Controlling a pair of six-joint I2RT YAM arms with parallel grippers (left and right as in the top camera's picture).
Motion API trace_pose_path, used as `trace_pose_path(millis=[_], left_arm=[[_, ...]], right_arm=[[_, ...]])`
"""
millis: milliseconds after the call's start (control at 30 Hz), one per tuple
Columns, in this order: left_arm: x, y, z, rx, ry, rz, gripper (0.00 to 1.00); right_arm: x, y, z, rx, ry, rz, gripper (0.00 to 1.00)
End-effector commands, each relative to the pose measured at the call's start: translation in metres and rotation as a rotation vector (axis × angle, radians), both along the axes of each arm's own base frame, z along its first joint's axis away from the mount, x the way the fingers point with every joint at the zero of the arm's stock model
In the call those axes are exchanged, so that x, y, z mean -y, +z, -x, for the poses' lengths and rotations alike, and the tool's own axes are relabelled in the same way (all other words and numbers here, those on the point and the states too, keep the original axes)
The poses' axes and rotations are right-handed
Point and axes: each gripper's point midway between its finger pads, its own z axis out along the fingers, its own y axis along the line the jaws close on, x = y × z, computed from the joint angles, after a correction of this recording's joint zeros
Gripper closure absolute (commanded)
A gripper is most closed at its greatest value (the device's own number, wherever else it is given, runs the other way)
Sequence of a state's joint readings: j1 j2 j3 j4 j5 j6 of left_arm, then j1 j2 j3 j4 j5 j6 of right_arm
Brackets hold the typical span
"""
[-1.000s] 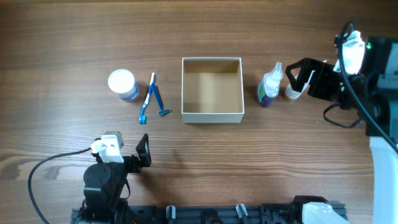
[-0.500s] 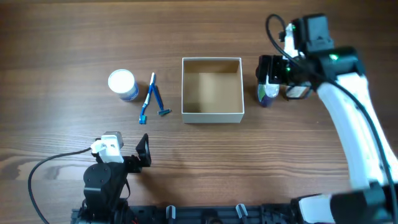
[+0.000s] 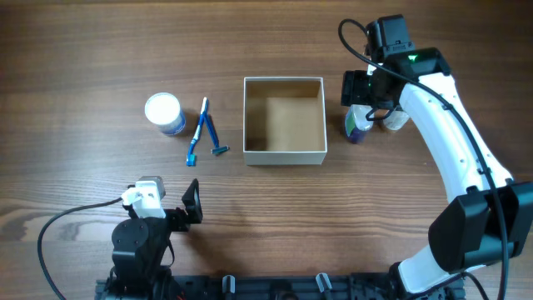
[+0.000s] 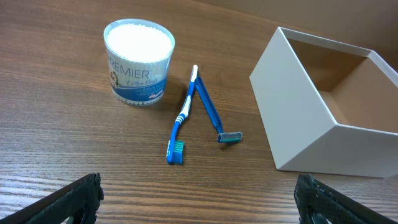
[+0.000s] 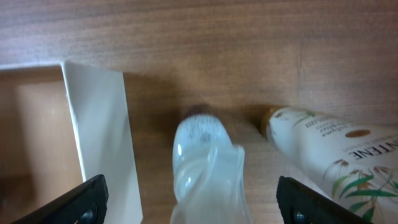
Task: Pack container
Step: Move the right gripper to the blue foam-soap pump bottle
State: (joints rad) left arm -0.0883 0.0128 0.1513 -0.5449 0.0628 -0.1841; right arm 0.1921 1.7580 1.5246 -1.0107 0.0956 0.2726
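The container [image 3: 283, 154] is a square open box with white walls and a brown inside, empty, at the table's middle. It also shows in the left wrist view [image 4: 305, 118] and the right wrist view [image 5: 99, 124]. A clear spray bottle [image 3: 359, 127] stands just right of it, with a white Pantene bottle [image 3: 395, 120] beside it. My right gripper [image 3: 364, 96] is open above the spray bottle [image 5: 205, 155], its fingers [image 5: 199, 208] on either side and apart from it. My left gripper [image 3: 192, 208] is open and empty near the front edge, left of the container.
Left of the container lie a round white-lidded jar of cotton swabs [image 3: 164, 112], a blue toothbrush [image 3: 198, 132] and a blue razor [image 3: 213, 137]. They also show in the left wrist view: the jar [image 4: 138, 62], toothbrush [image 4: 184, 117], razor [image 4: 210, 112]. The Pantene bottle [image 5: 329, 149] lies right of the spray bottle.
My right arm has swung in from the right edge and leftward, and its open gripper now hangs over the spray bottle. The left arm and all objects have not moved.
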Motion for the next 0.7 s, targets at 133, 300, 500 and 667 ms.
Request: trace_pose_path(millis=[133, 300, 500, 667], left_arm=[[0.001, 0.001, 0.0, 0.012, -0.013, -0.008, 0.0], [0.001, 0.001, 0.0, 0.012, -0.013, -0.008, 0.0], [0.001, 0.001, 0.0, 0.012, -0.013, -0.008, 0.0], [0.001, 0.001, 0.0, 0.012, -0.013, -0.008, 0.0]], right_arm=[[-0.004, -0.039, 0.014, -0.113, -0.019, -0.029, 0.14], [-0.005, -0.038, 0.012, -0.105, -0.022, -0.031, 0.13], [-0.007, -0.032, -0.001, -0.049, 0.009, -0.031, 0.12], [-0.012, 0.033, -0.003, 0.127, 0.044, -0.061, 0.11]])
